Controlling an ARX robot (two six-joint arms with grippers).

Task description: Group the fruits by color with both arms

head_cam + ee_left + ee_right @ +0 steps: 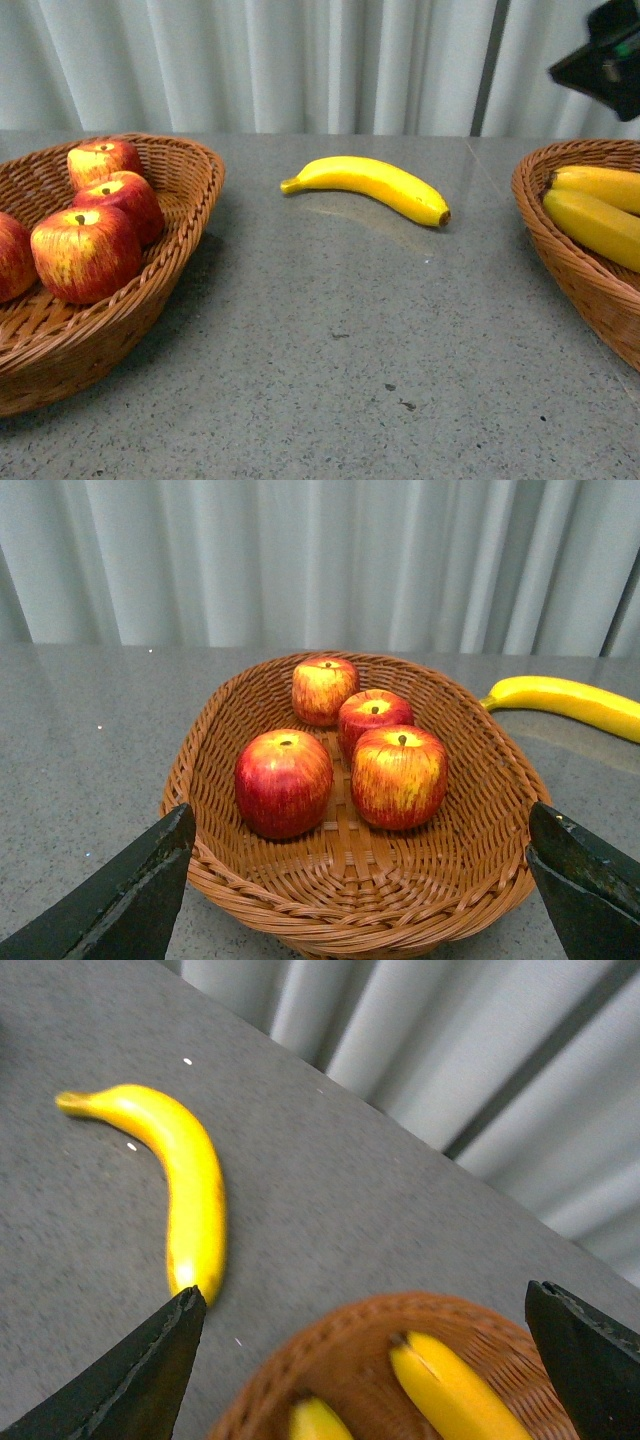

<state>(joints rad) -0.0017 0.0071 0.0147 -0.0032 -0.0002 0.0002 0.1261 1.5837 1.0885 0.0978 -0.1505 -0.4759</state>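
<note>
Several red apples (86,252) sit in the left wicker basket (190,215); they also show in the left wrist view (284,782). A lone yellow banana (372,185) lies on the grey table between the baskets, also in the right wrist view (178,1175). Two bananas (595,222) lie in the right basket (560,255). My left gripper (355,885) is open and empty above its basket's near rim (350,920). My right gripper (365,1365) is open and empty above the right basket (350,1355); its dark body (605,60) shows at the upper right.
Pale curtains (300,60) hang behind the grey speckled table (350,340). The two baskets stand at the table's left and right sides.
</note>
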